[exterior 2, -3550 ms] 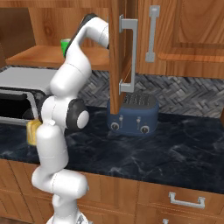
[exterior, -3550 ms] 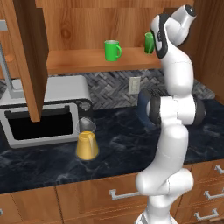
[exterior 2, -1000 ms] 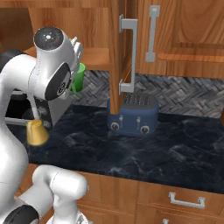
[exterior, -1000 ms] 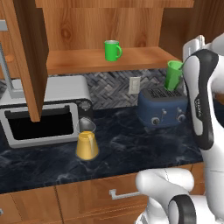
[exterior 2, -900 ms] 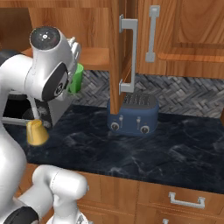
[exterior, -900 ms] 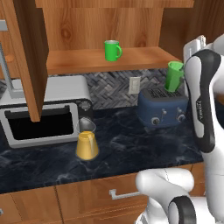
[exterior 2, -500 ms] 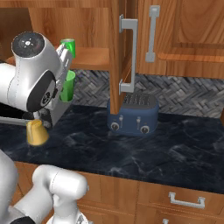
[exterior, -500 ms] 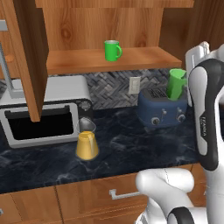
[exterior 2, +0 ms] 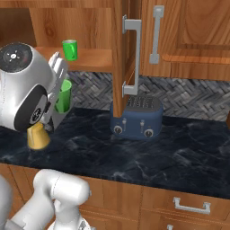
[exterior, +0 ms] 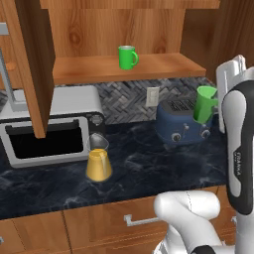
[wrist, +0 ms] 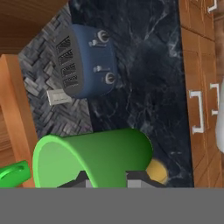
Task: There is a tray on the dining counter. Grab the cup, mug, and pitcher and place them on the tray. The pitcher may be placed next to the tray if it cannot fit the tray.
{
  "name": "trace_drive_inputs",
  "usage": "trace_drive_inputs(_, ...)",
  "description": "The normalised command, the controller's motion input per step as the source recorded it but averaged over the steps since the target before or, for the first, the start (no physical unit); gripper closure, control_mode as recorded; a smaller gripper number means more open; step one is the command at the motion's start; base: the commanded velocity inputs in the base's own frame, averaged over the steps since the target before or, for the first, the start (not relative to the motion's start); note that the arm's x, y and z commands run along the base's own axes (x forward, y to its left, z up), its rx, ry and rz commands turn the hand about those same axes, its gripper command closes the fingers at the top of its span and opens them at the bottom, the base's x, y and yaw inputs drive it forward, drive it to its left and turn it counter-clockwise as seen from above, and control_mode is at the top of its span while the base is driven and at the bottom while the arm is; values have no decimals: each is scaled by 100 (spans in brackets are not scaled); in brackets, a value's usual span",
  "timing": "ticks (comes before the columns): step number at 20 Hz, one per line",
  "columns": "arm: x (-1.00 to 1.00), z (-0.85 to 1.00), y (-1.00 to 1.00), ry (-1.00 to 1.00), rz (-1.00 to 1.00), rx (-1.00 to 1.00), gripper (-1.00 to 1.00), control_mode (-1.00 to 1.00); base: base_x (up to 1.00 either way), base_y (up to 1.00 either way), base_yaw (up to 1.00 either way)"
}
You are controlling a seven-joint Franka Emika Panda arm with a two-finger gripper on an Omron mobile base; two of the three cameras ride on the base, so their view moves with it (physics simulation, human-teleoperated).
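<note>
**Cup held in the air over the counter**

Your gripper (exterior: 214, 106) is clamped on the cup (exterior: 204, 104), the green handleless tumbler, and holds it off the surface, tilted, above the black counter (exterior: 149, 168). In the hand view the cup (wrist: 94, 157) lies across the bottom with its open rim to the left. Just beyond it sits the blue toaster (exterior: 182, 121), against the herringbone backsplash (exterior 2: 188, 101). Farther left, you see the mug (exterior: 127, 57) upright on the wooden shelf (exterior: 158, 64) under the cabinet. The pitcher (exterior: 98, 158) stands on the counter at the near left, in front of the microwave (exterior: 49, 129), well apart from the cup.
</note>
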Motion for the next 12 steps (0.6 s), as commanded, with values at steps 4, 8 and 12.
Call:
trace_drive_inputs(4,-10,0,0,0,0,0,100,100,-4,0,0)
trace_drive_inputs(8,0,0,0,0,0,0,100,100,-28,0,4)
trace_drive_inputs(12,0,0,0,0,0,0,100,100,-45,0,36)
